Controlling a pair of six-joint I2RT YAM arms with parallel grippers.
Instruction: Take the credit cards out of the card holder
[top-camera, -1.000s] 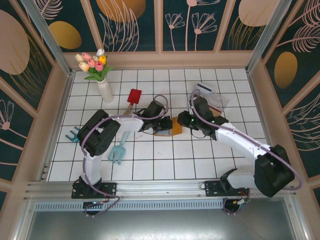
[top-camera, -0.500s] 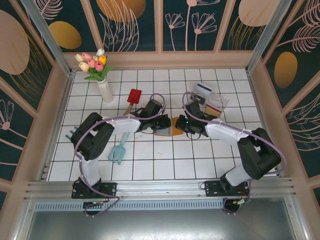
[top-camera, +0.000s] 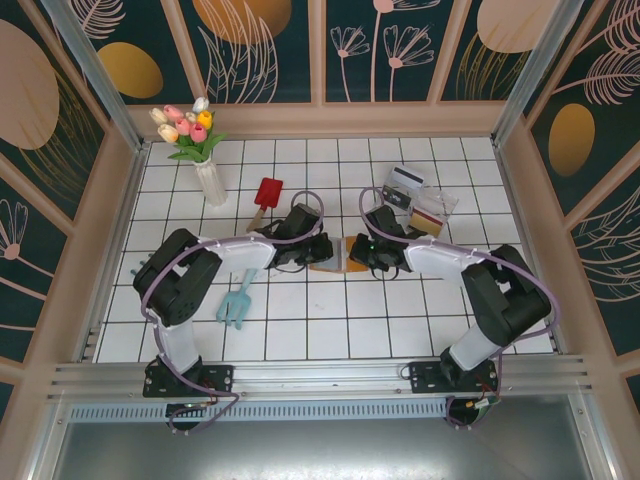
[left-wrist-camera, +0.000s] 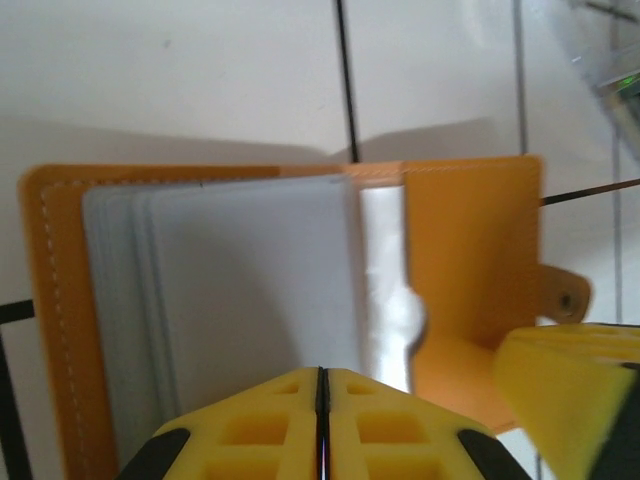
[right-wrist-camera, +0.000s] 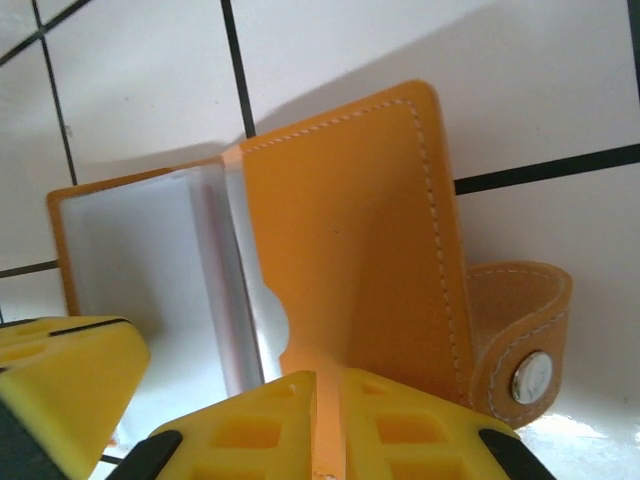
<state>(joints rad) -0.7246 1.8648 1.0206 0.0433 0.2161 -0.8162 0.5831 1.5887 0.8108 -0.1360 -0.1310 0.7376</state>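
Holder (top-camera: 335, 256) now has both arms drawn in: right gripper (right-wrist-camera: 316, 385) is over its cover (right-wrist-camera: 370, 230), left gripper (left-wrist-camera: 321, 380) is over the clear sleeves (left-wrist-camera: 240, 290); pulling has yet to start.

Robot test cell, staged, not lived in. Left arm (top-camera: 180, 285) and right arm (top-camera: 505, 295) stand bolted by an aluminium rail (top-camera: 320, 374) at the edge of a white gridded table (top-camera: 320, 335). Walls (top-camera: 270, 45) are printed leaf panels in wooden frames. Props: tulip vase (top-camera: 208, 170), red spade (top-camera: 268, 192), teal rake (top-camera: 236, 303).
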